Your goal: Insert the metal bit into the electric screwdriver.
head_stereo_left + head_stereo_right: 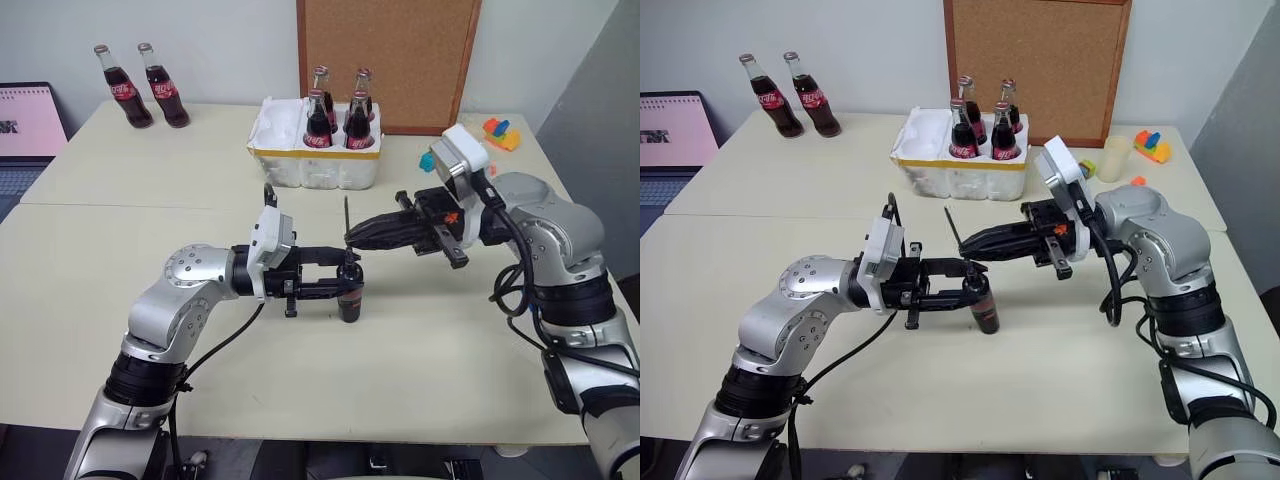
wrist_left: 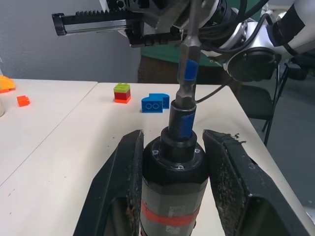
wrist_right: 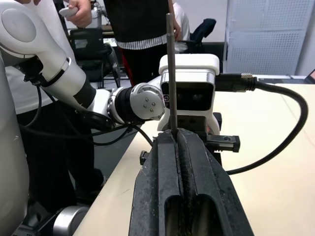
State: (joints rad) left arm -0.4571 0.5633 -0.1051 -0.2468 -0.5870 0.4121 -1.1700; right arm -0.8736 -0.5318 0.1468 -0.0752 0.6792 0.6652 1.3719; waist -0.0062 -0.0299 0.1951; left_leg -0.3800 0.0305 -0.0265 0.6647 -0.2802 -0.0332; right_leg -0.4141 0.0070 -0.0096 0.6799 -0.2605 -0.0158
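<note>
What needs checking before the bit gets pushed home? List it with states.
1. Left end effector clamps the electric screwdriver: ok.
2. Screwdriver held upright above the table: ok.
3. Right end effector shut on the metal bit: ok.
4. Bit's lower end meets the screwdriver's socket: ok.
5. Bit fully seated: cannot tell.
6. Foam tray of bottles stands apart from both arms: ok.
</note>
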